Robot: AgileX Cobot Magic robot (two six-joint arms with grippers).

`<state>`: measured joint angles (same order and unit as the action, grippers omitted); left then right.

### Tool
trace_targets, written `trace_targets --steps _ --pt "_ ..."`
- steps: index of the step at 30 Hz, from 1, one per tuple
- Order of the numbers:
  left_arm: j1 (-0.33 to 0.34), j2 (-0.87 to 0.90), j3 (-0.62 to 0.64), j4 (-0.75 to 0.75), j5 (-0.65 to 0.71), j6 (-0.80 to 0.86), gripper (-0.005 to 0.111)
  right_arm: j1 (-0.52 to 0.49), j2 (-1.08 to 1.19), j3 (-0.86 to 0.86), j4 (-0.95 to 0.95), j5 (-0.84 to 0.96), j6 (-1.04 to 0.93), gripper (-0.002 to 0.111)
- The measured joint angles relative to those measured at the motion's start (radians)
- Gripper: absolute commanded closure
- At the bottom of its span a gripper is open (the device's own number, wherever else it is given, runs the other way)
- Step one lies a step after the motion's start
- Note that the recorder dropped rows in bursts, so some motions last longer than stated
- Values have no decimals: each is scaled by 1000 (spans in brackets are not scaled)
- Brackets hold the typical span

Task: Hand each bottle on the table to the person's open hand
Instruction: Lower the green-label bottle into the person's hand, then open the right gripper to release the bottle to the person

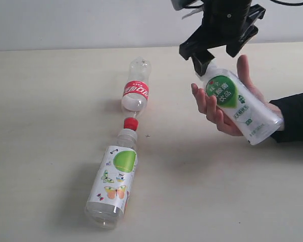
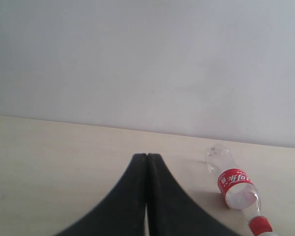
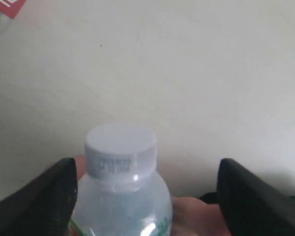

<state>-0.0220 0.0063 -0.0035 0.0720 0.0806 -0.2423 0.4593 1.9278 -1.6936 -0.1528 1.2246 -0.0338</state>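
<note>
Right tool [image 3: 147, 169] apart | green-white bottle [image 1: 232, 101] in hand [image 1: 212, 108] | left tool [image 2: 146, 162] together

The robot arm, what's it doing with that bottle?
The right gripper is giving the green-white label bottle to a person's open hand. The bottle lies in the hand, and the jaws stand open beside its cap. The red-label bottle and the butterfly bottle lie on the table, waiting.

Exterior above table [image 1: 40, 126] — wrists closer.
</note>
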Motion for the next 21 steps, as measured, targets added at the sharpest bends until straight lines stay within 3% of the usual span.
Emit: trace_targets --steps 2,5,11,14,21 --pt "0 0 0 0 0 0 107 0 -40 0 0 0 -2 35" --pt "0 0 0 0 0 0 107 0 -105 0 6 2 -3 48" --pt "0 0 0 0 0 0 107 -2 -290 57 105 0 -22 92" --pt "0 0 0 0 0 0 107 -2 -413 136 116 -2 -26 108" --pt "0 0 0 0 0 0 107 -2 -815 380 121 -120 -50 108"
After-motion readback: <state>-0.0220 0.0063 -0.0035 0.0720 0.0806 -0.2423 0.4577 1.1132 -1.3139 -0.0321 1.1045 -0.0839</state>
